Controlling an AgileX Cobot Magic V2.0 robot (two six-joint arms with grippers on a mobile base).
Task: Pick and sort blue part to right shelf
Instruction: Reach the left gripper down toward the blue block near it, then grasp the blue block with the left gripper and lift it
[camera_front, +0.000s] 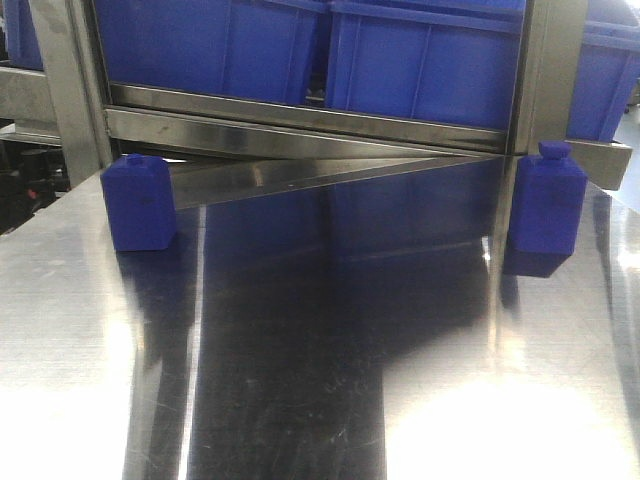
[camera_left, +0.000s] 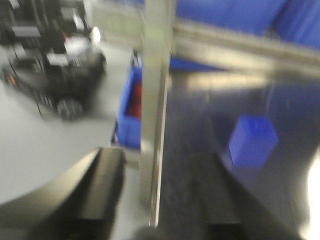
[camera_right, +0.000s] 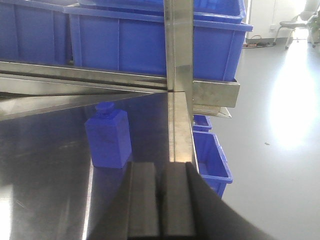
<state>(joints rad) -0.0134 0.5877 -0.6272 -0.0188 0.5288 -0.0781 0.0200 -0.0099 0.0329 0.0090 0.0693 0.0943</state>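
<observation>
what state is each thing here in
left part, upright on table, not held
right part, upright on table, not held
left gripper, open, empty, view blurred
right gripper, shut, empty
bins, contents hidden

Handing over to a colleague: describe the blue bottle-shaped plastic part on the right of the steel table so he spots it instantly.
Start at the shiny steel table under the rack of blue plastic bins. Follow the rack's right steel upright post down to the tabletop: the small blue bottle-shaped part stands upright at its foot. Its twin stands far left, away from it.
</observation>
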